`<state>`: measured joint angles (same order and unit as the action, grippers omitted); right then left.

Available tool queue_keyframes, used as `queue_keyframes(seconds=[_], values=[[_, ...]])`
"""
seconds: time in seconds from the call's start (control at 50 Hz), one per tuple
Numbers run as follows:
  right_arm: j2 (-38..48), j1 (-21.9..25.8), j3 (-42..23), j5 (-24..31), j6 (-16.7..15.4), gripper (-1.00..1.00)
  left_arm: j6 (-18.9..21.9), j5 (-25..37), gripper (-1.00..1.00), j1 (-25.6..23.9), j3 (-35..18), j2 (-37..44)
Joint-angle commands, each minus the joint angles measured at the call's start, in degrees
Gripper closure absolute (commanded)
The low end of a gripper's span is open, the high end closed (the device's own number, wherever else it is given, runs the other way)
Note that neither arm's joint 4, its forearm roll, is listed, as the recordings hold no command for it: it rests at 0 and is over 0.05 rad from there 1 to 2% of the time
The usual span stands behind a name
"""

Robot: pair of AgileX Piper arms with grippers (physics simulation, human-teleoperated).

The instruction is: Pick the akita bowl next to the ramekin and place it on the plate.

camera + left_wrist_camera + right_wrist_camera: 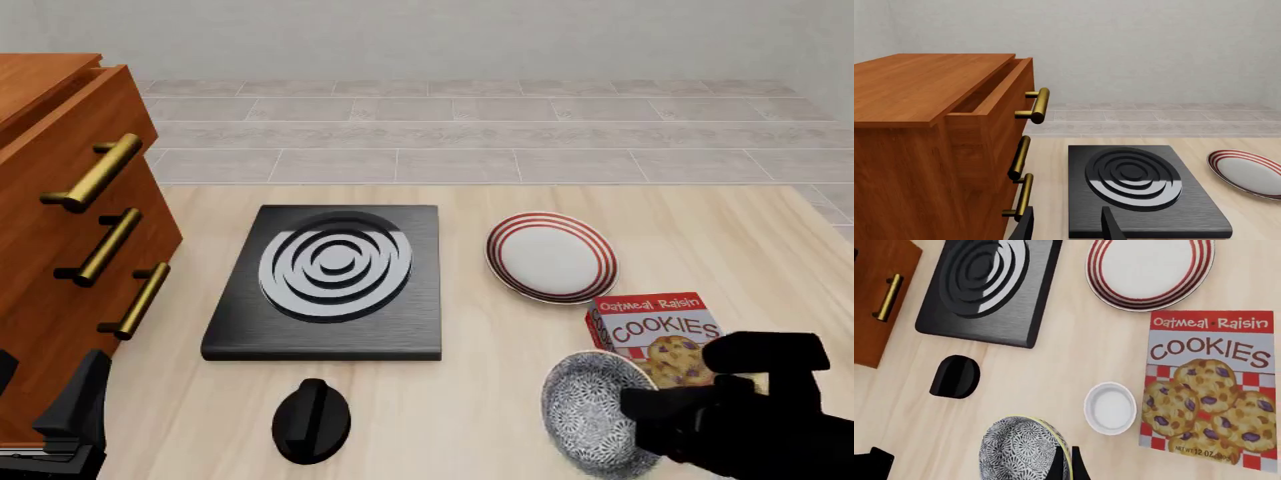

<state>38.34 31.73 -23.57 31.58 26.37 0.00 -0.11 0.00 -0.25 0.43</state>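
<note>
Wooden table (pixel 747 250), plate (pixel 551 256), ramekin (pixel 1110 408), perhaps more

Box top line: the cookie box (pixel 1211 390) reads "Oatmeal • Raisin" in white letters on a red band along its top edge.
Box main word: "COOKIES" in large red capitals on a pale blue-grey panel just under that band.
Box small print: a line in the bottom red-and-white check border starts "NET WT 12 OZ"; the rest is too small to read.
Box in front view: the same cookie box (pixel 657 332) shows "Oatmeal Raisin" and "COOKIES", lying at about 5 o'clock from the plate (pixel 550 256).
Other things: no readable text on anything else in any view.
</note>
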Motion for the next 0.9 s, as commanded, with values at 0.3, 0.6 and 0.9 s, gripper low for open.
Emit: queue_keyframes(seconds=[0.3, 0.6, 0.9], values=[[0.4, -3.0, -3.8, -0.6, 1.4, 1.0, 0.0, 0.0, -1.0, 0.0, 0.0, 0.0], [1.2, -5.0, -5.4, -1.6, 1.6, 1.0, 0.0, 0.0, -1.0, 0.0, 0.0, 0.0], [2.5, -7.1, -5.7, -3.6, 2.1, 1.0, 0.0, 0.0, -1.0, 0.0, 0.0, 0.0]])
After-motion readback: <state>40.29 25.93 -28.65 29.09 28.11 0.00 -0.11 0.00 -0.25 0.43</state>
